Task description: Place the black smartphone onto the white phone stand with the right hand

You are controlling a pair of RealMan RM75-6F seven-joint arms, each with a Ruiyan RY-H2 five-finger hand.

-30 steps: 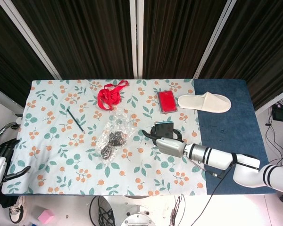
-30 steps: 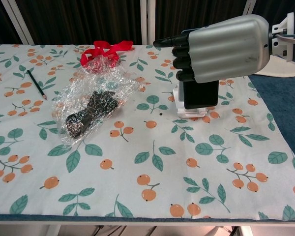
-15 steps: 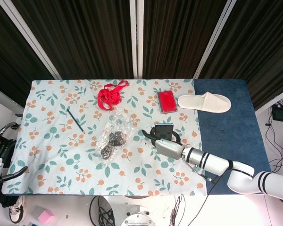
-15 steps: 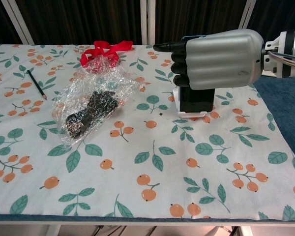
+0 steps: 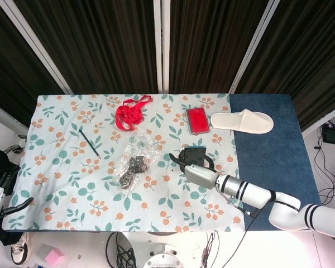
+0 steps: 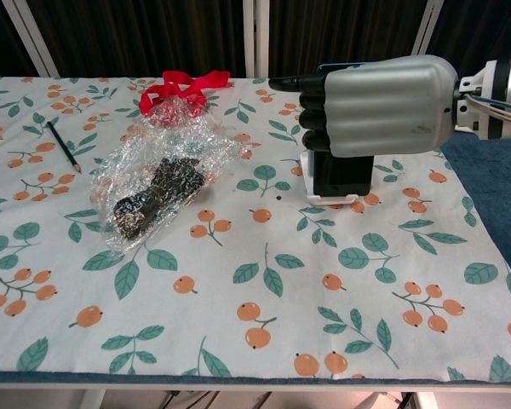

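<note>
Chest view shows the black smartphone [image 6: 341,173] seated upright in the white phone stand [image 6: 328,196], its upper part grasped by the right hand [image 6: 376,104]. Plastic bag [image 6: 163,175] lies at nine o'clock. Recommended: confirm the lower edge is cradled, then uncurl fingers slowly without tilting it.

You see the table [image 5: 268,162] with a floral cloth [image 5: 61,167]; on it lie a pencil [image 5: 89,142], red ribbon [image 5: 128,114], plastic bag [image 5: 131,162], red case [image 5: 197,120], slipper [image 5: 243,121] and phone stand [image 6: 330,198].
</note>
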